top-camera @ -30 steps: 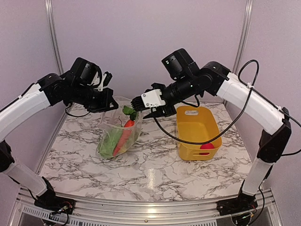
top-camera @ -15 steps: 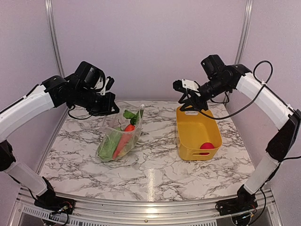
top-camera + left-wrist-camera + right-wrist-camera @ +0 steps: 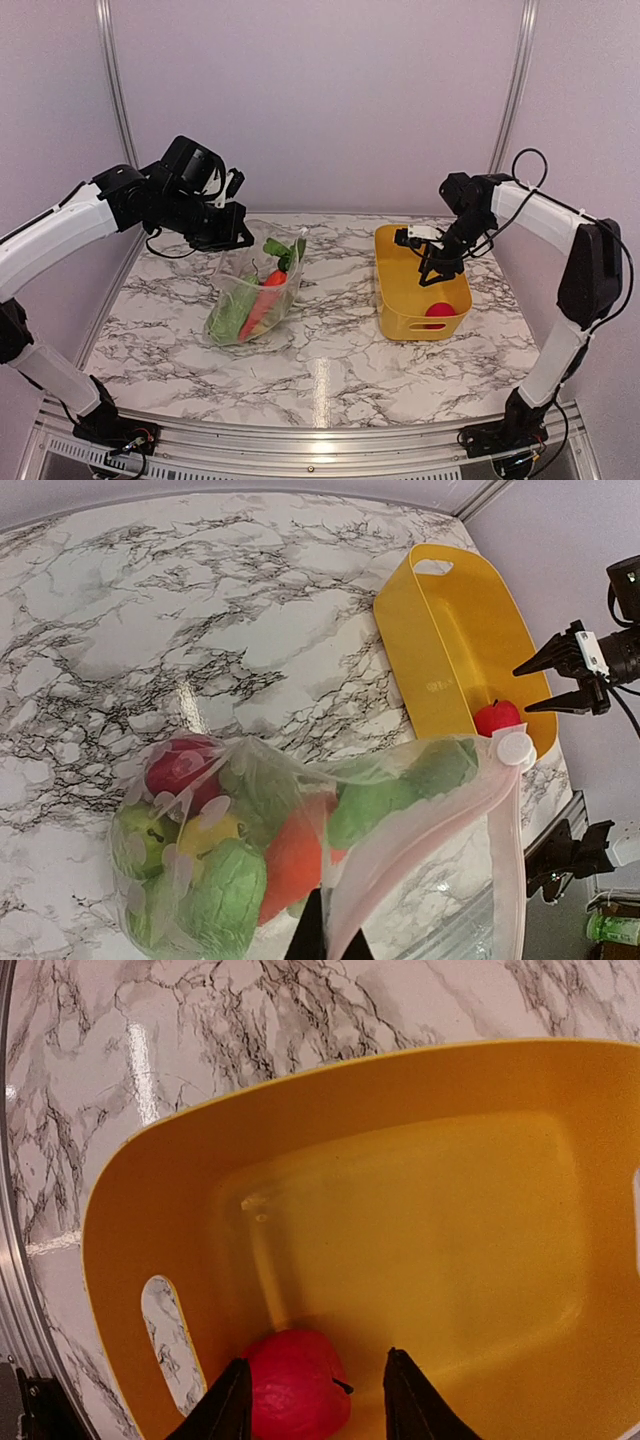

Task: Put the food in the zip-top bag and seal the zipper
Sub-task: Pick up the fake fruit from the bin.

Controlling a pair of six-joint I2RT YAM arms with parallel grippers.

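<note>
Now left gripper (image 3: 328, 942) pinches the crinkly clear zip-top bag (image 3: 440, 880); right gripper (image 3: 318, 1400) gapes above red apple (image 3: 288, 1402)

Left arm (image 3: 70, 225) raised with left fingers (image 3: 306, 940) pinched shut; right arm (image 3: 540, 215) bent downward, right fingers (image 3: 226, 1405) parted.

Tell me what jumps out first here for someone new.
The clear zip-top bag, stuffed with green, red and orange toy food, is held up by its mouth in the shut left gripper over the left half of the marble table. On the right sits a bright yellow basket with one red apple at its near end, the right gripper open just above it.
</note>
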